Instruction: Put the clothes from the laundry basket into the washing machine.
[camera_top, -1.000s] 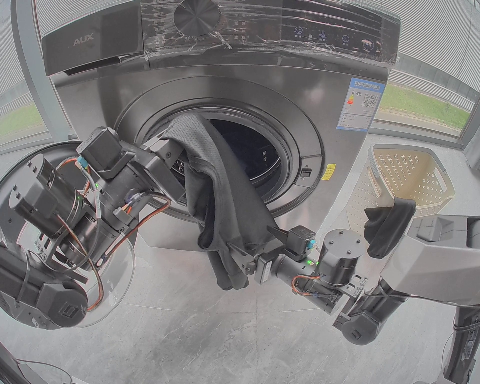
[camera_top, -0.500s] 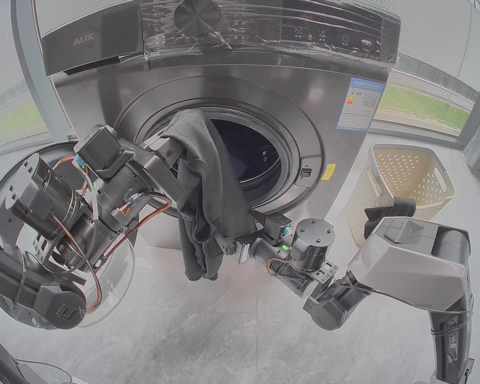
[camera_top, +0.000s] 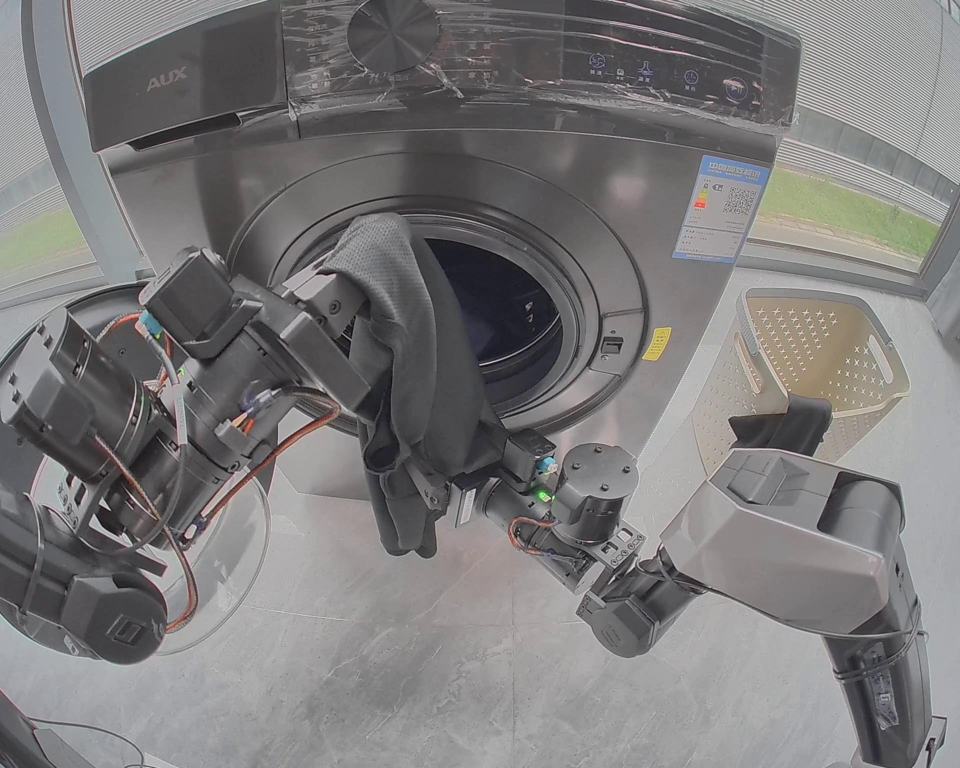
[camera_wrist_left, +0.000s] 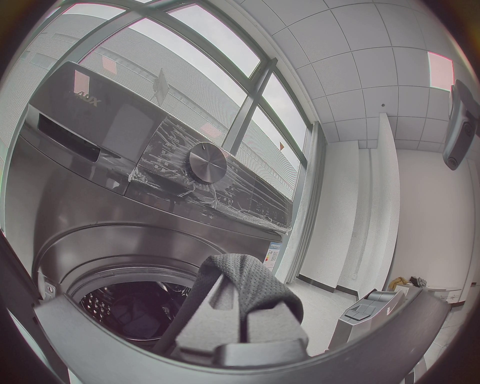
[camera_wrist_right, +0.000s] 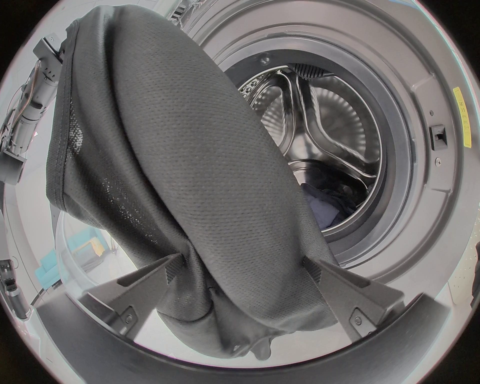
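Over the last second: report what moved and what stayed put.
The right gripper swung toward the robot's left, nearer the opening of the washing machine, bunching the lower part of the dark garment that lies between its spread fingers. The left gripper kept its grip on the garment's top at the opening's rim, barely shifting. The laundry basket and the cloth over its rim stayed put.

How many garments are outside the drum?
2: grey garment in the left hand at the washing machine; dark garment over the laundry basket rim. Others may be hidden.
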